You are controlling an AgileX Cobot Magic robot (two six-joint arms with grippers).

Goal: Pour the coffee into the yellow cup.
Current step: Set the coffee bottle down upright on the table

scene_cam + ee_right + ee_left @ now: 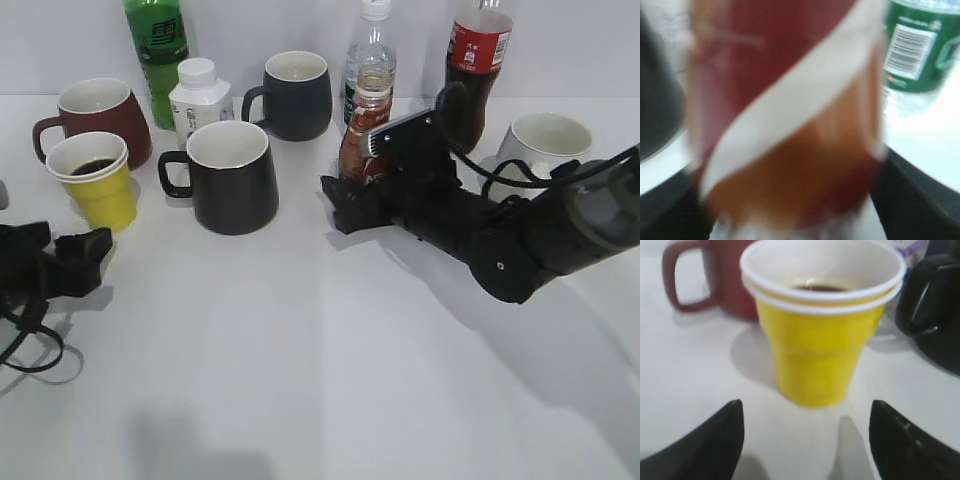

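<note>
Yellow cup point(93, 180): upright at the table's point(300, 380) left, dark liquid inside, beside a red mug point(95, 115).
Left hand point(75, 262): spread wide, empty, low on the table just before the cup.
Coffee bottle point(366, 120): upright mid-table, cap on, brown liquid inside.
Right hand point(350, 200): around the bottle's base, fingers either side; contact unclear.
Black mug point(230, 175): between cup and bottle.

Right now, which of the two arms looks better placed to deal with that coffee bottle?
The right. Its gripper already sits around the coffee bottle, which fills its wrist view. The left gripper rests open near the yellow cup, far from the bottle.
</note>
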